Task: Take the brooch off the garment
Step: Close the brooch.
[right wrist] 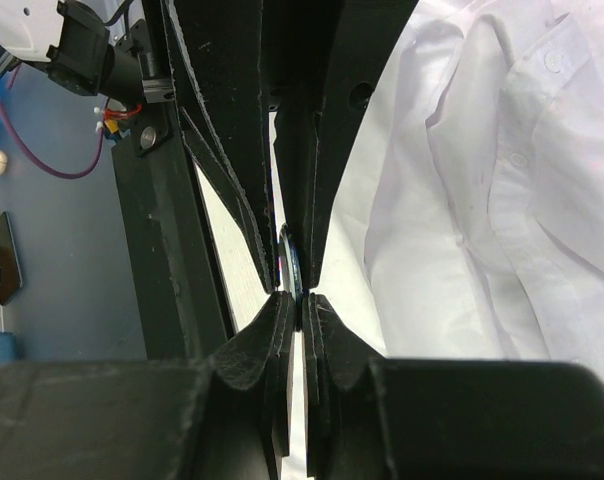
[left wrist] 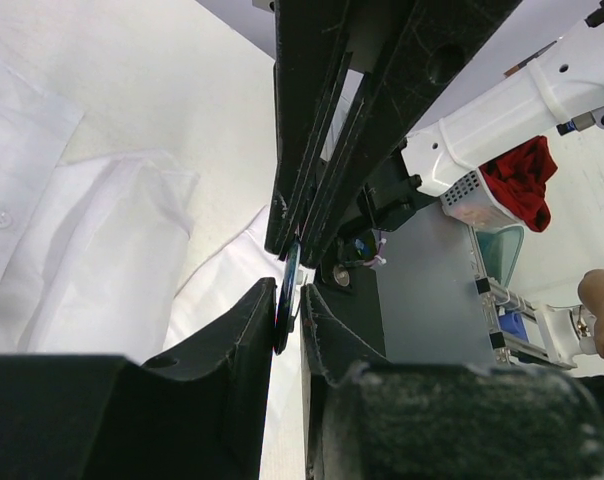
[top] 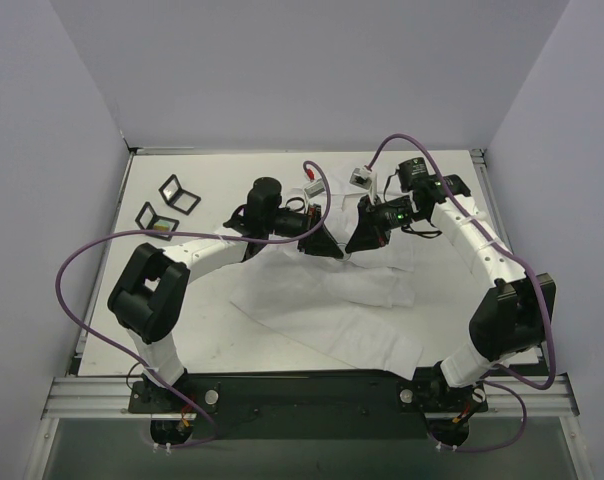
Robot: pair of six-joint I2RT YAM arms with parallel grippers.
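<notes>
Small dark round brooch [right wrist: 290,262], seen edge-on, sits between my two grippers, over the large white thin-fabric shirt [top: 327,315] around mid-table. My right gripper [right wrist: 300,305] is nearly closed, pinching the disc's rim. My left gripper [left wrist: 287,312] is narrowed onto it too, one finger against each face. Can't tell if it's pinned to the cloth. The shirt lies crumpled on the white table [top: 232,185].

Left arm [top: 197,250], right arm [top: 482,245] reach inward | left gripper [left wrist: 287,318] pinched to a slit | right gripper [right wrist: 300,306] clamped | tips meeting
</notes>
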